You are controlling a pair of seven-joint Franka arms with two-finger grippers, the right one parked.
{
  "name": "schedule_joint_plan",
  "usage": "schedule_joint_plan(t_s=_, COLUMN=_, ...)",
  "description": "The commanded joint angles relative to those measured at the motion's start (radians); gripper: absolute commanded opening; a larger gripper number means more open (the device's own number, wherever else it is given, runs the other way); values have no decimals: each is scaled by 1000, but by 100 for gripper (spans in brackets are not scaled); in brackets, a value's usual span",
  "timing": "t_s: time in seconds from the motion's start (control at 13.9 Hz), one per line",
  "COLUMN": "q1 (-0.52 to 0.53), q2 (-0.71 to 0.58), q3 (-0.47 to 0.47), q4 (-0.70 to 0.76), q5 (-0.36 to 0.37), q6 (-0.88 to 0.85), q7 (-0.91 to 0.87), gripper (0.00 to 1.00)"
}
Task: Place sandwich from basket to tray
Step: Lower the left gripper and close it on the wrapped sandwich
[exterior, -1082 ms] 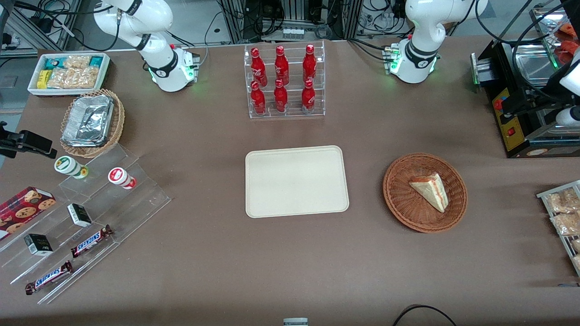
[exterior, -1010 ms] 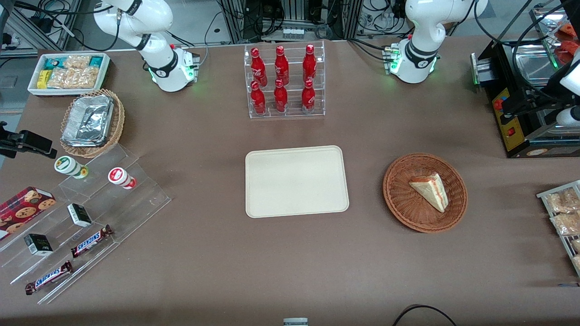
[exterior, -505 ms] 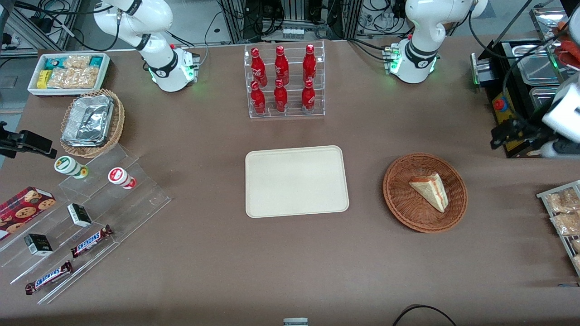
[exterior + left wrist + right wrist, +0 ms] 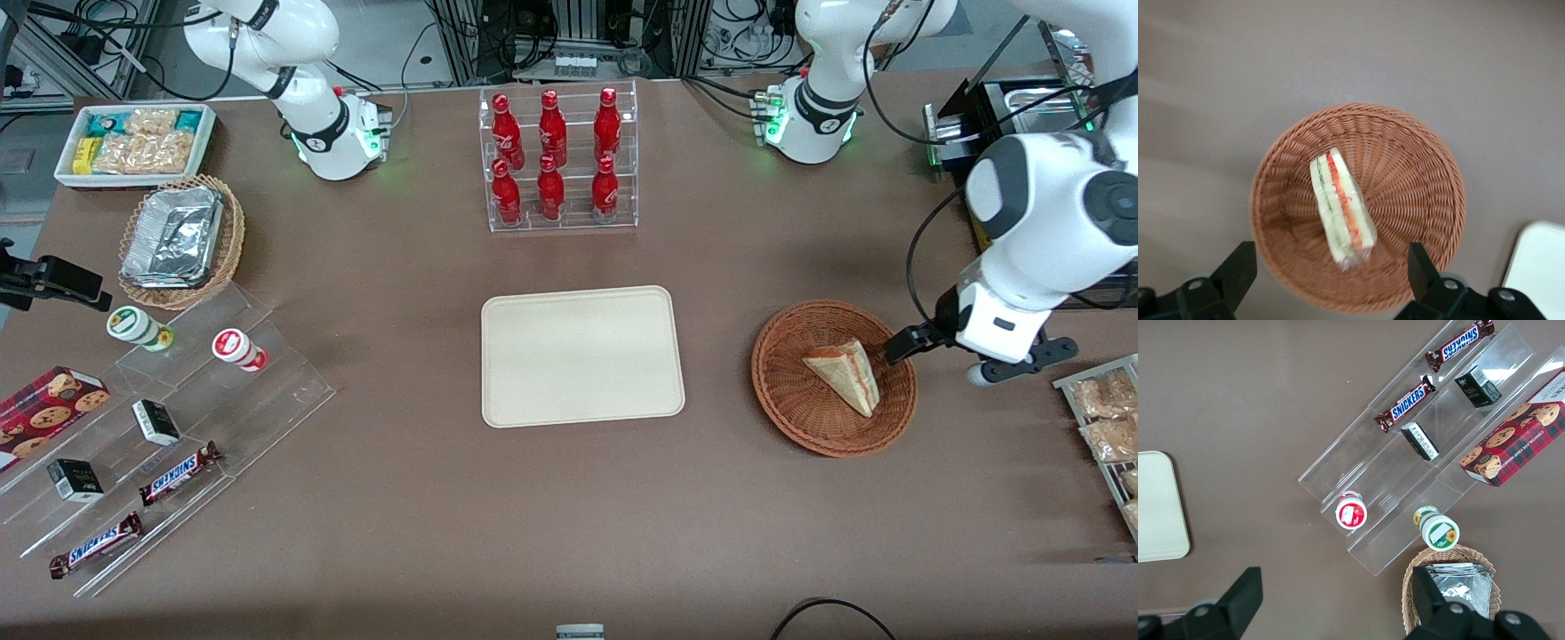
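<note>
The sandwich (image 4: 844, 375) lies in the round brown basket (image 4: 787, 391). It rests on its side, away from the rim. The wrist view shows its striped edge, red and green between pale bread (image 4: 1341, 210), much more clearly than the front view does.

The gripper (image 4: 1331, 270) hangs above the basket, over the part of the rim toward the working arm's end of the table. In the wrist view its two black fingers (image 4: 1238, 270) are wide apart, with the sandwich showing between them, and they hold nothing. In the front view both dark finger tips show, one by the rim.

The cream tray (image 4: 582, 356) sits flat on the brown table (image 4: 533, 516), well apart from the basket, toward the parked arm's end. Only the front view shows all of it; the wrist view shows one corner (image 4: 1541, 270).
</note>
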Motion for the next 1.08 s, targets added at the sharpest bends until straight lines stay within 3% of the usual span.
schedule_joint_plan(t_s=0.0, q1=7, q2=-45, q3=-31, q4=-146, q5=-13, q6=130, q7=-174, gripper=100)
schedule_joint_plan(t_s=0.79, q1=10, q2=93, q3=-52, q4=-289, q5=-13, q6=440, q7=-346, gripper=100)
schedule_joint_plan(t_s=0.87, q1=10, q2=110, q3=-52, q4=-288, q5=-13, q6=454, q7=-353, gripper=90)
schedule_joint_plan(t_s=0.94, q1=12, q2=128, q3=-52, q4=-283, q5=-13, q6=465, q7=-370, gripper=60)
schedule_joint_plan(t_s=1.01, q1=12, q2=136, q3=-52, q4=-280, q5=-13, q6=474, q7=-399, gripper=20)
